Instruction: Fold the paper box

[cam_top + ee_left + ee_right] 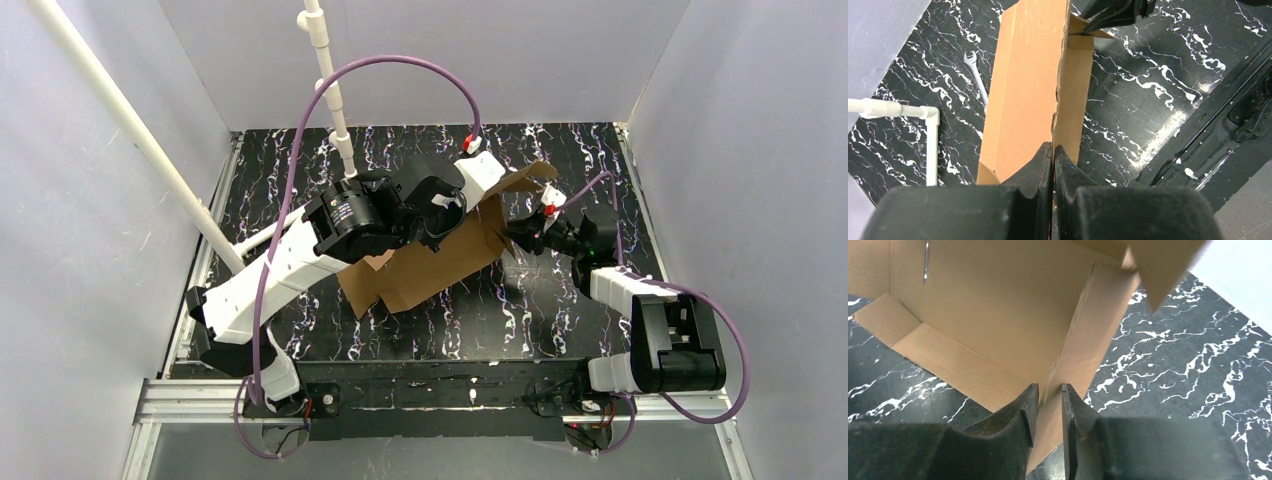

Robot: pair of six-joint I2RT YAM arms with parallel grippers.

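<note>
The paper box [430, 265] is a brown cardboard sheet, partly folded and held tilted above the black marbled table. My left gripper [1053, 147] is shut on the top edge of one of its panels [1023, 90], and the thin sheet runs in between the pads. My right gripper [1049, 387] is at the box's right end [515, 237]. Its jaws stand a little apart, straddling a creased wall [1083, 355] without pinching it. The inside of the box [988, 315] fills the right wrist view, with a loose flap [1163, 265] at the top right.
A small wrench [975, 75] lies on the table beyond the box. White pipes [335, 90] cross above the back left, with an elbow [930, 114] near the left arm. Grey walls close in three sides. Bare tabletop [560, 310] shows in front of the box.
</note>
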